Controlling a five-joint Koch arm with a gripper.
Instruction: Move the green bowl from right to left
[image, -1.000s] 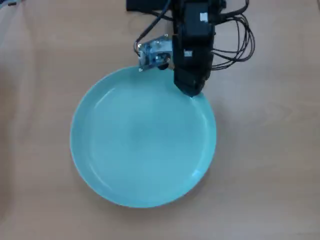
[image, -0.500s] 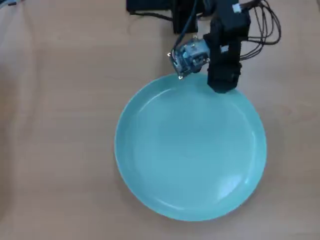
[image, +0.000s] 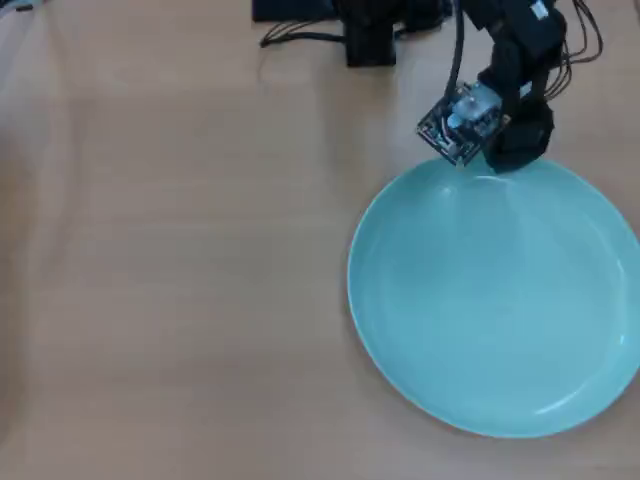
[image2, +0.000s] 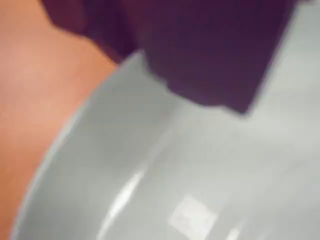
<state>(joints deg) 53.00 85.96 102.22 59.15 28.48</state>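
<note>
The green bowl (image: 495, 300) is a wide, shallow, pale mint-teal dish lying flat on the right side of the wooden table in the overhead view. My black gripper (image: 507, 158) hangs over its far rim, tips down at the rim's edge. In the blurred wrist view, the bowl's inside (image2: 165, 175) fills the lower right. One dark jaw mass reaches down from the top across the rim. The rim is gripped.
The arm's base and cables (image: 370, 30) stand at the table's far edge, just left of the gripper. Bare wooden table (image: 170, 260) spreads over the left half of the overhead view. The bowl's right rim reaches the frame's edge.
</note>
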